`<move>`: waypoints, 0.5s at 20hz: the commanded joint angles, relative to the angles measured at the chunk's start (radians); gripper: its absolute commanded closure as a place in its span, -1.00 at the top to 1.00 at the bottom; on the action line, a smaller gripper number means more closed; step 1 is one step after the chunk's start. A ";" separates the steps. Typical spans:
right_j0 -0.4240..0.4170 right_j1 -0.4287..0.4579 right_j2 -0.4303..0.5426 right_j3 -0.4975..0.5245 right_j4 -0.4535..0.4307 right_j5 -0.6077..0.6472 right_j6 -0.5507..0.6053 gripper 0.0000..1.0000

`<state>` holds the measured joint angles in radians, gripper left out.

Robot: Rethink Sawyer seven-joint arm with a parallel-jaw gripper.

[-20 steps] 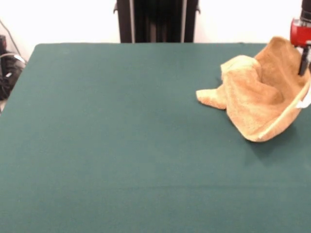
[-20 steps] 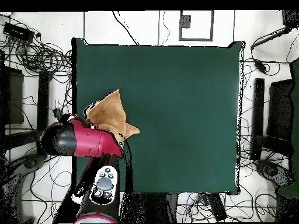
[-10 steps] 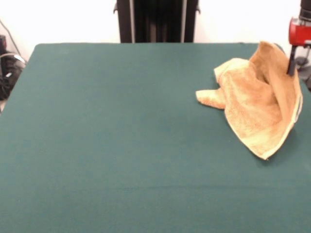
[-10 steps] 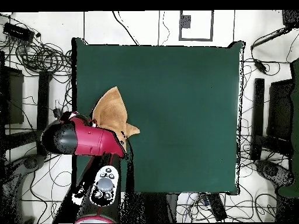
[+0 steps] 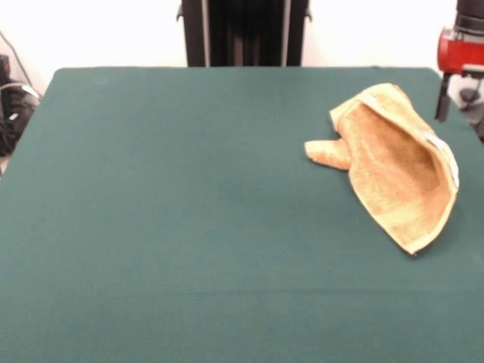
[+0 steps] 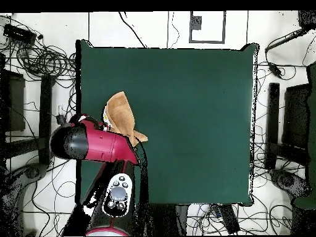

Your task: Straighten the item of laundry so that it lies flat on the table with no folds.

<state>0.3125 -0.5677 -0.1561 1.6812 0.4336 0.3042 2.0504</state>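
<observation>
One towel [image 5: 397, 162] is all that lies on the table [image 5: 189, 227], a wide spread of dark green cloth that runs bare from the near edge in the front view up to the towel at the right, toward the far side. The towel is golden-orange terry, folded over on itself: its upper layer arches up and curls over, so that it forms an open pocket with the inner face showing, tapering to a point at its near end, while a small lobe pokes out flat on the cloth at its left. A pale band with a bit of white runs along the raised right hem. The pocket holds nothing. From above, the towel [image 6: 121, 115] sits near the table's [image 6: 185, 123] left edge, and the lower part of it is hidden under the red arm [image 6: 92, 143] that crosses it. Farther back in the front view, the gripper [image 5: 446, 94] hangs at the right edge just beyond the towel and clear of it; one thin dark finger [image 5: 441, 98] shows under the red housing, the rest is cut off by the frame, so whether the claw is spread or closed I cannot tell. The black pedestal [image 5: 243, 32] stands behind the far edge.
</observation>
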 commanded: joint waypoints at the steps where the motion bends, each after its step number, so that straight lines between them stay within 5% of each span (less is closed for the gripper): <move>1: -0.003 0.014 0.035 0.018 0.034 0.164 0.223 1.00; 5: 0.029 -0.096 0.015 0.074 0.065 0.254 0.304 1.00; 10: 0.020 -0.075 0.020 0.075 0.071 0.207 0.285 1.00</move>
<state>0.3265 -0.6543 -0.1706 1.6853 0.4459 0.4322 2.0504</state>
